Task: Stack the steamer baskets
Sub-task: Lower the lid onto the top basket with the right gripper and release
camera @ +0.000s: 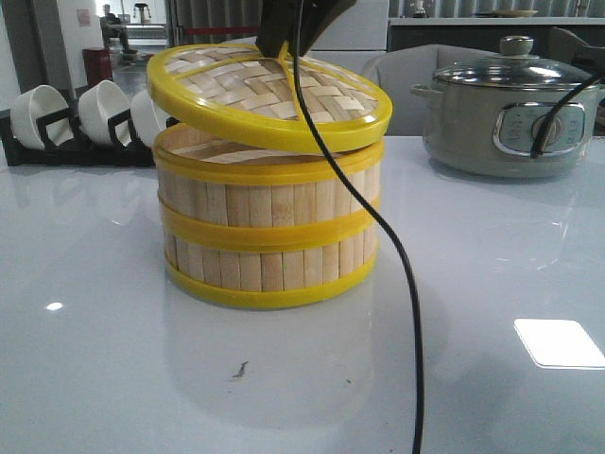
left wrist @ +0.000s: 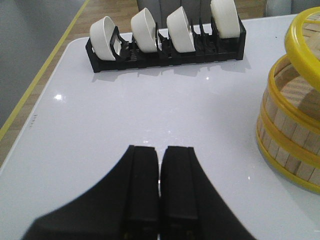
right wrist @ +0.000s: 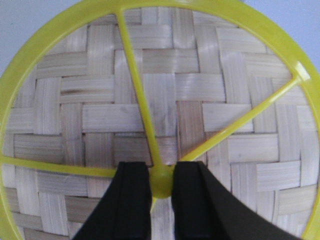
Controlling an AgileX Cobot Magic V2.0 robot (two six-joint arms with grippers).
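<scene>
Gripping lid (right wrist: 165,95) knob – R jaws, tilted over stacked steamer baskets (camera: 269,232) – L jaws closed, empty

No text, label, brand, number or sign can be read in any of the views. The electric pot (camera: 506,113), behind and to the right of the stacked steamer baskets (camera: 269,218), has a pale control panel (camera: 537,128) on its front, but any markings on it are too small and blurred to read. A red sign on the far wall behind the bowl rack (camera: 76,123) is likewise too small to make out
</scene>
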